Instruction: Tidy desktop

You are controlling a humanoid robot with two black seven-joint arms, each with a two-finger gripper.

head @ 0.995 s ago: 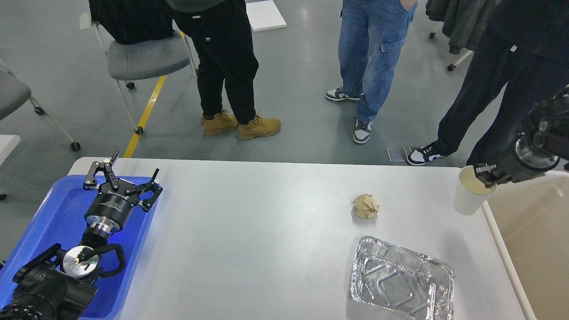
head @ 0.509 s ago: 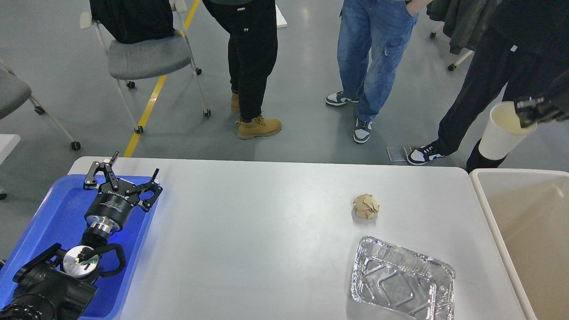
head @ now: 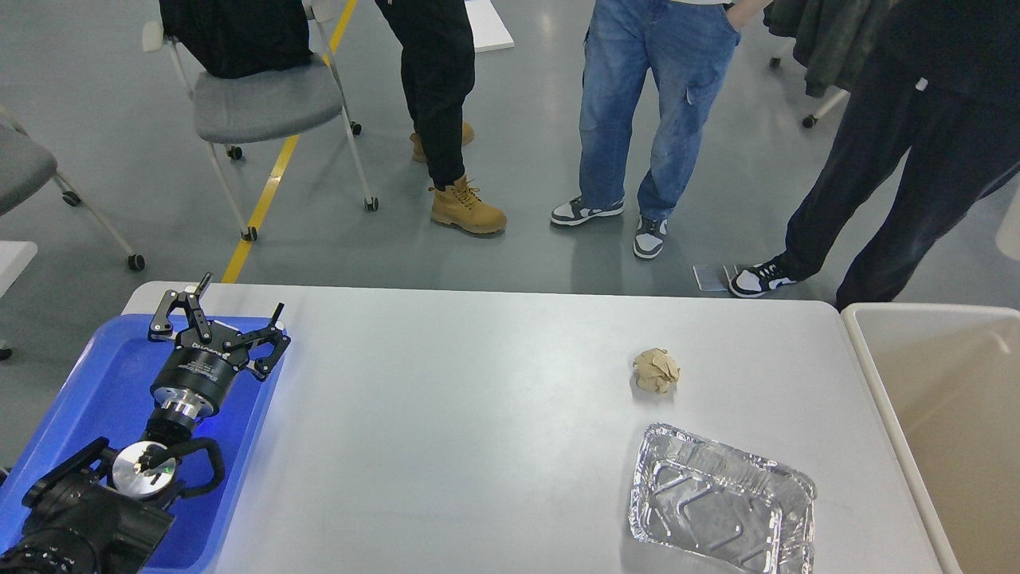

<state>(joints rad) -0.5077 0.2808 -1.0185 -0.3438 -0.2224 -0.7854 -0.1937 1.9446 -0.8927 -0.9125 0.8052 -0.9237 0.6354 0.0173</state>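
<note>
The desktop (head: 478, 414) is a large white-grey tabletop. A crumpled brown paper ball (head: 657, 371) lies on its right half. An empty foil tray (head: 721, 502) lies near the front right edge. My left gripper (head: 231, 307) is open and empty, hovering over the far end of the blue tray (head: 88, 383) at the left. My right gripper is out of view. A small white patch at the right edge (head: 1012, 231) may be the paper cup; I cannot tell.
A beige bin (head: 948, 399) stands against the table's right edge. Three people stand on the floor beyond the far edge. A grey chair (head: 263, 100) stands at the back left.
My right gripper, shut on a white paper cup, rose from the table's right edge and moved up and right out of view. The people shifted their feet. The left arm stayed still.
</note>
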